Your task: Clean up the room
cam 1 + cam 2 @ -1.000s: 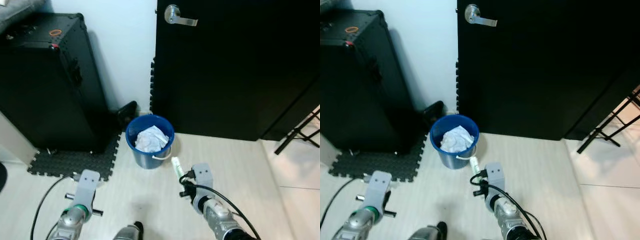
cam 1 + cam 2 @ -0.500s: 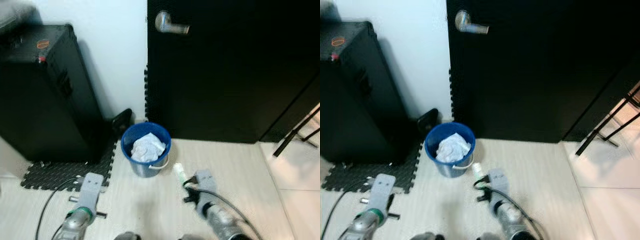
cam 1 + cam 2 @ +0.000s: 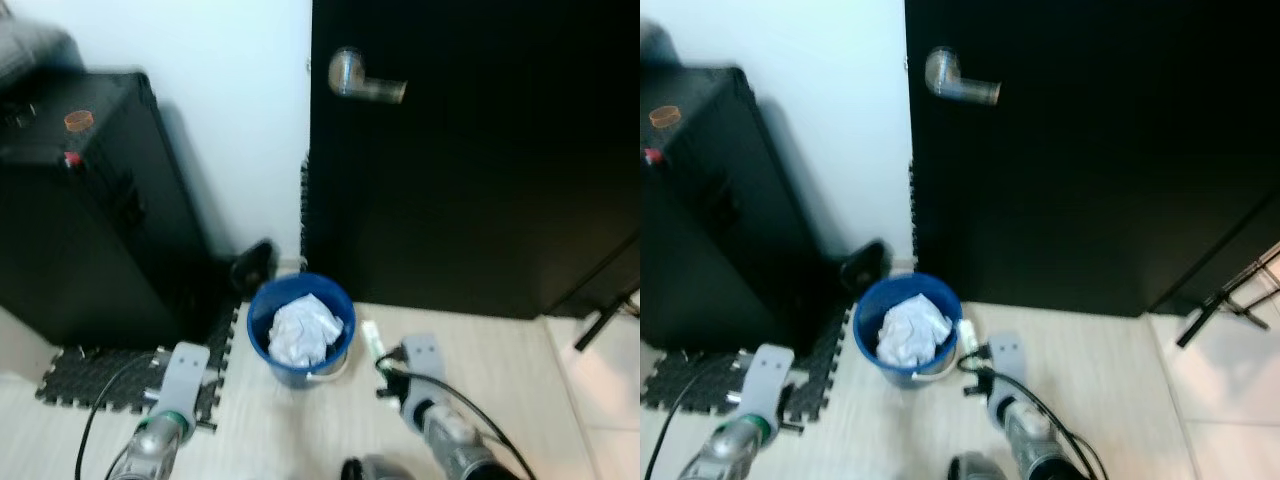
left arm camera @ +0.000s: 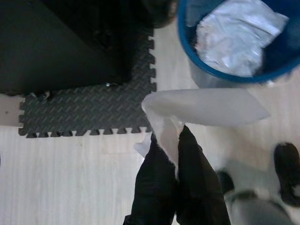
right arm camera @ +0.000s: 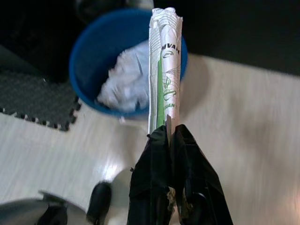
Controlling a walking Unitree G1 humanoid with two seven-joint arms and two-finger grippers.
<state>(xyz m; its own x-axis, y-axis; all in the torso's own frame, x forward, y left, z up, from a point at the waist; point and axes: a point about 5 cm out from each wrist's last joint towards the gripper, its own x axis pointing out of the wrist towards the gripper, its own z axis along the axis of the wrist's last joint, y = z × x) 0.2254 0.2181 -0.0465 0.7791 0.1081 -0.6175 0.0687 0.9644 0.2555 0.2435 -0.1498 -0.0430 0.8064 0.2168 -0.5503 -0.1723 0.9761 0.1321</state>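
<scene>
The right hand (image 5: pixel 169 132) pinches a crinkled white-and-green printed wrapper (image 5: pixel 164 70) just beside the round blue bucket (image 3: pixel 262 345) holding crumpled white paper (image 3: pixel 305 331). The left hand (image 4: pixel 172 140) pinches a thin white sheet (image 4: pixel 201 107) above pale wood-grain floor (image 3: pixel 520 350), near a ribbed black foam mat (image 4: pixel 79 112), a black case (image 3: pixel 80 220) and a black door (image 3: pixel 470 160).

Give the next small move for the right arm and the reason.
Probably push the right pincer a little forward, until the green-printed wrapper hangs over the blue bucket, then let go. The wrapper is clamped, its tip just beside the right rim, and crumpled paper lies inside.
</scene>
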